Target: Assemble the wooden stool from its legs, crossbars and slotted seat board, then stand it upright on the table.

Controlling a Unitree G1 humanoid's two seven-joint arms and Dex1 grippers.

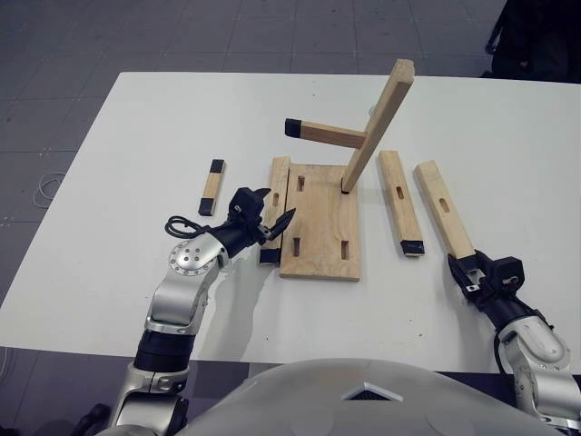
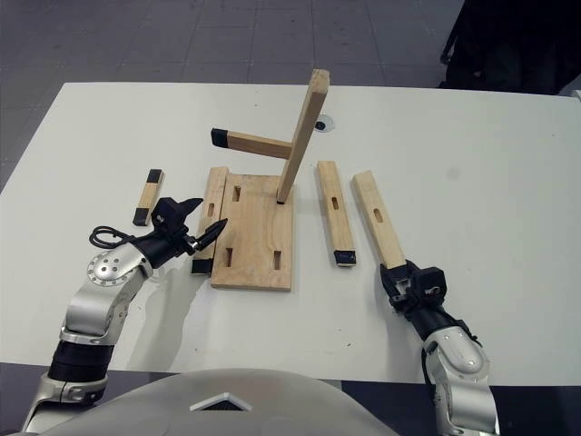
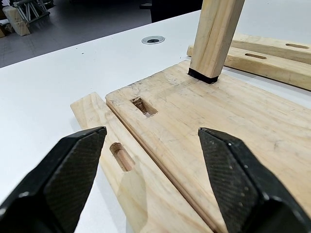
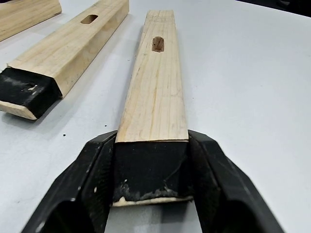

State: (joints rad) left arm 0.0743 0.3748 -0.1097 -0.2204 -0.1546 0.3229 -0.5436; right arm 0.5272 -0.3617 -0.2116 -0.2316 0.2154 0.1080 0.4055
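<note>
Flat on the white table [image 1: 136,145], near its middle, the slotted seat board [image 1: 322,232] is seen. One leg [image 1: 379,123] is stood, slightly tilted, in the board's far right slot [image 3: 203,75], and a black-tipped crossbar [image 1: 327,134] is plugged into that leg's side, pointing left above the board. Three more slots are seen in the board. A second leg [image 1: 280,177] is laid touching the board's left edge. A short crossbar [image 1: 211,187] is laid apart, further left. Two more legs are laid right of the board: a nearer leg [image 1: 399,202] and an outer leg [image 1: 443,209]. The left gripper [image 1: 280,204] is held wide open, with nothing grasped, just above the second leg and the board's left edge. The right gripper [image 4: 151,141] is closed on the black-capped near end of the outer leg, which is lying on the table
</note>
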